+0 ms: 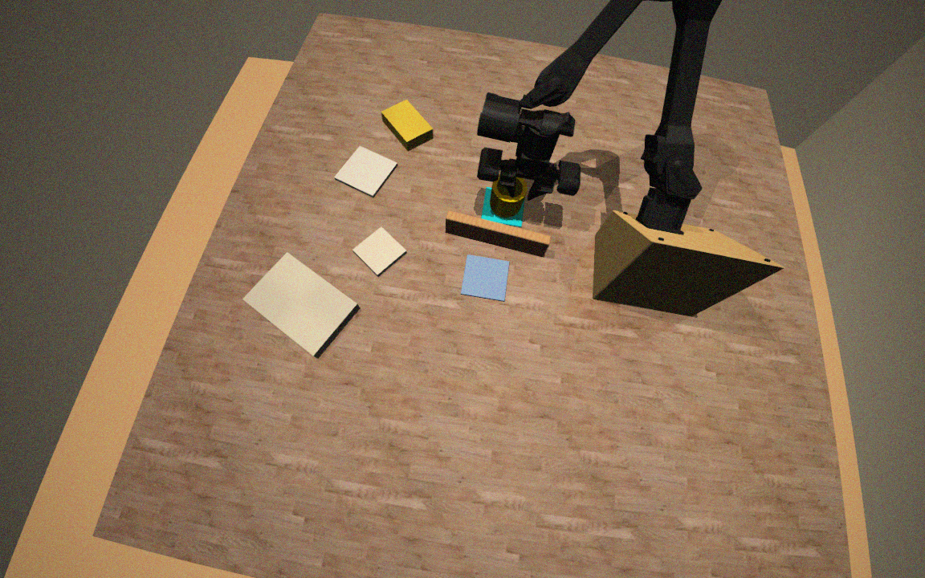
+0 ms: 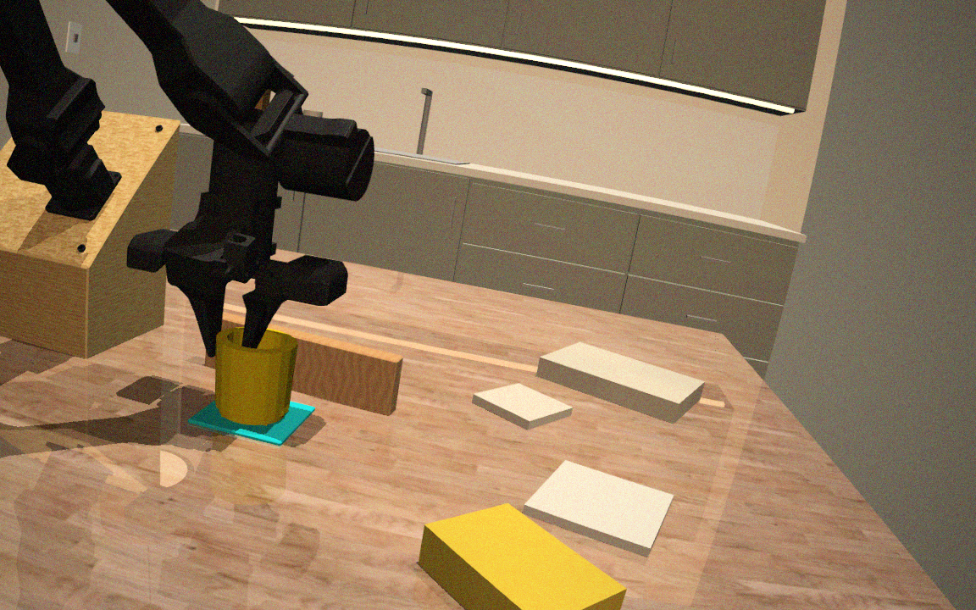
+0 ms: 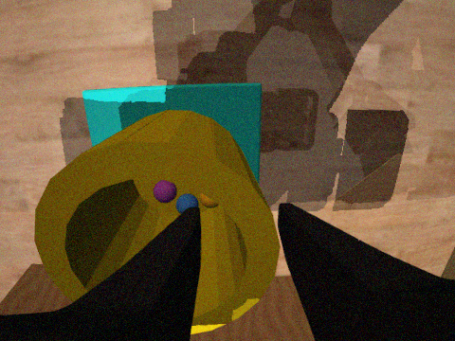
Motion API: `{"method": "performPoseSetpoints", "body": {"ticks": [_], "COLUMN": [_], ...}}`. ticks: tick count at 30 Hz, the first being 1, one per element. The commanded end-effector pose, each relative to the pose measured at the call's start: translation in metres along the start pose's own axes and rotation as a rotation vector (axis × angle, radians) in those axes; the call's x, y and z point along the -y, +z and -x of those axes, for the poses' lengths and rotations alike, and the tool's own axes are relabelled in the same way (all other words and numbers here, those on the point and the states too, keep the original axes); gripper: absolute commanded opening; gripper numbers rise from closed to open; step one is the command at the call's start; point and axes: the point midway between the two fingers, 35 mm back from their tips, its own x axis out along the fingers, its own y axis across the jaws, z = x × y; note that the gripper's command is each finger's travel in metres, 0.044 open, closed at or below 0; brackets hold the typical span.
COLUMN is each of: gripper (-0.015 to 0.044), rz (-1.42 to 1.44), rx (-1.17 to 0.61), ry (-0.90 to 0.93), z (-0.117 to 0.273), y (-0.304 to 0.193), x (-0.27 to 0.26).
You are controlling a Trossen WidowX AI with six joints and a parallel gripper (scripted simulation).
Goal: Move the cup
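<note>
The yellow cup (image 1: 507,206) (image 2: 255,385) (image 3: 166,156) stands upright on the cyan pad (image 1: 506,221) (image 2: 279,435) (image 3: 190,97). A purple marble (image 3: 165,191), a blue marble (image 3: 187,203) and part of an orange marble (image 3: 209,201) show inside it. My gripper (image 1: 521,189) (image 2: 230,349) (image 3: 239,216) is partly open at the cup's rim. One finger reaches inside the cup and the other is outside, with a gap between the outer finger and the wall. The blue pad (image 1: 485,278) lies beyond the wooden bar and holds nothing.
The upright wooden bar (image 1: 496,234) (image 2: 345,374) stands between the two pads. A wedge-shaped stand (image 1: 682,266) (image 2: 122,287) carries the arm's base. A yellow block (image 1: 406,122) (image 2: 518,557), two pale tiles (image 1: 366,171) (image 1: 379,251) and a larger pale block (image 1: 299,303) (image 2: 618,381) lie to one side.
</note>
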Motion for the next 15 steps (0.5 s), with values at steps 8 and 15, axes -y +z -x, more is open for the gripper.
{"method": "performPoseSetpoints", "body": {"ticks": [8,15], "gripper": [0.0146,0.0146], "rz": [-0.002,-0.001], "rx": [-0.001,-0.001], "ry": [0.000,-0.001], "z": [0.013,0.021], "y": [-0.001,-0.001], "x": [-0.002,-0.002]}}
